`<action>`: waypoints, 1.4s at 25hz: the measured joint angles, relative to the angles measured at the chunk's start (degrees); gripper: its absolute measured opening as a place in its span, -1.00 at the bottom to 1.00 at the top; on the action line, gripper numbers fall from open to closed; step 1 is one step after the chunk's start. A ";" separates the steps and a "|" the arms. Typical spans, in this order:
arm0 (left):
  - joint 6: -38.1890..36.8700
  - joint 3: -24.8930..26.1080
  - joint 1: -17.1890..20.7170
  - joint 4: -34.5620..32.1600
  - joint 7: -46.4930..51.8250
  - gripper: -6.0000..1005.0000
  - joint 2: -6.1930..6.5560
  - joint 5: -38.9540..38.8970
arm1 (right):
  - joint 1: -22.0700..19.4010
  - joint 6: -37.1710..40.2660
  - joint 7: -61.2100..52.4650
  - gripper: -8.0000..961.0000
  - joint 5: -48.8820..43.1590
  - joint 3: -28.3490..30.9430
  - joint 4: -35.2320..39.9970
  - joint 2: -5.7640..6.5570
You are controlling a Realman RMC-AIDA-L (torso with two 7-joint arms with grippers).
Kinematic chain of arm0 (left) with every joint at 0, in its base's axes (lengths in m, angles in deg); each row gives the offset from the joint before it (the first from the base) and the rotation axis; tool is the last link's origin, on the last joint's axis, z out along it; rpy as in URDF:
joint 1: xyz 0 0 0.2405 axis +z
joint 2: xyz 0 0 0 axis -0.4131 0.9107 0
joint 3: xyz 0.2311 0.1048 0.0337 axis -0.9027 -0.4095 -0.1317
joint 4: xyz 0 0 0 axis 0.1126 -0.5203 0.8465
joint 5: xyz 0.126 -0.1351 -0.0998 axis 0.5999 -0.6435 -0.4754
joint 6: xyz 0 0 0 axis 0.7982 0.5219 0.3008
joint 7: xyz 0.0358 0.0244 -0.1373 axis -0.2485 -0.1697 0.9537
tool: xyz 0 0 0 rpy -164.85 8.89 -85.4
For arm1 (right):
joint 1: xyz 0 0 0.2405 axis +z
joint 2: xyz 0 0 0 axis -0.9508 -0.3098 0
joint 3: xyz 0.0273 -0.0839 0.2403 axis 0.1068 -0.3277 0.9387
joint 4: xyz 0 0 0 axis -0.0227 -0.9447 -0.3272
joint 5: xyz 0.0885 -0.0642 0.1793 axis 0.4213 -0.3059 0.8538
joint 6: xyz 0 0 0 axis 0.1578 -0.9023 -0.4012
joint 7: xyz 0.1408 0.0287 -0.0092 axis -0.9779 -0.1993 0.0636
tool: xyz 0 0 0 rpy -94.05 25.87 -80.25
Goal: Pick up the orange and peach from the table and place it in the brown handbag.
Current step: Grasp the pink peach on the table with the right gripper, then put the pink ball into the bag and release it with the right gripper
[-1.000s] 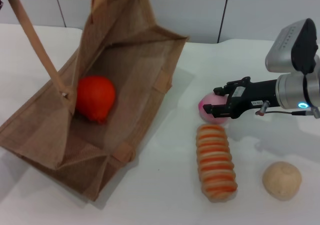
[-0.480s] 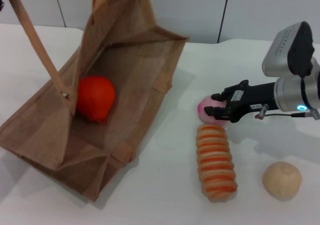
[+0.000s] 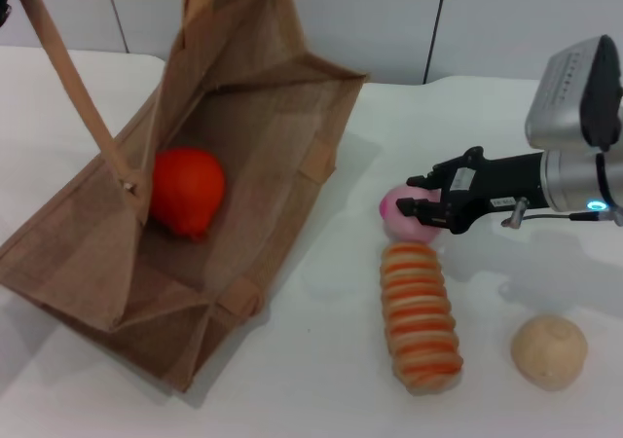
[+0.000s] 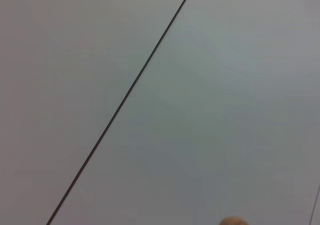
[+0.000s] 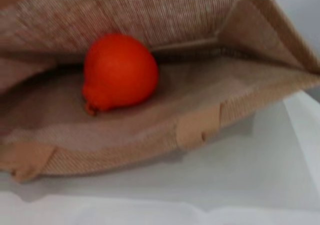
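Largest of all, the brown handbag is seen lying open on its side on the white table, one long handle drawn up and out of the head view at the left. Inside it, the orange is found against the lower wall. Beside the bag's mouth, the right gripper is closing around the peach, just behind a striped roll. The left gripper is not seen.

Orange inside brown handbag; peach beside it.
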 joint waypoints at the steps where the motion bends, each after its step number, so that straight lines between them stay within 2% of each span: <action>1: 0.00 0.00 -0.02 0.00 0.00 -0.74 0.00 0.00 | -0.24 0.73 0.66 -0.27 0.63 0.00 0.37 0.00; 7: -0.04 0.00 -0.41 0.00 0.03 -0.74 0.04 0.85 | -1.87 7.53 4.34 -0.35 5.83 -0.02 3.77 0.01; 10: -0.05 0.00 -1.18 0.00 0.29 -0.74 0.06 1.89 | -1.69 13.32 5.82 -0.38 7.80 -0.27 5.46 0.01; 15: -0.05 -0.01 -4.43 0.00 0.54 -0.74 0.08 5.19 | 2.89 16.72 7.55 -0.38 7.94 -1.30 3.57 -0.08; 18: 0.23 -0.04 -6.72 0.37 0.79 -0.74 0.08 7.60 | 6.83 13.96 8.31 -0.38 7.97 -3.64 -0.19 -0.27; 25: 1.56 -0.09 -9.59 0.68 2.75 -0.74 0.24 10.18 | 14.98 0.98 11.66 -0.42 7.42 -4.45 -11.04 -0.73; 32: 3.26 -0.10 -11.21 0.71 3.91 -0.74 0.22 10.79 | 19.55 -11.65 16.38 -0.42 8.01 -3.17 -16.89 -1.32; 35: 3.65 -0.09 -11.27 0.71 4.32 -0.74 0.20 10.88 | 20.17 -14.05 20.57 -0.42 8.29 0.61 -18.42 -1.39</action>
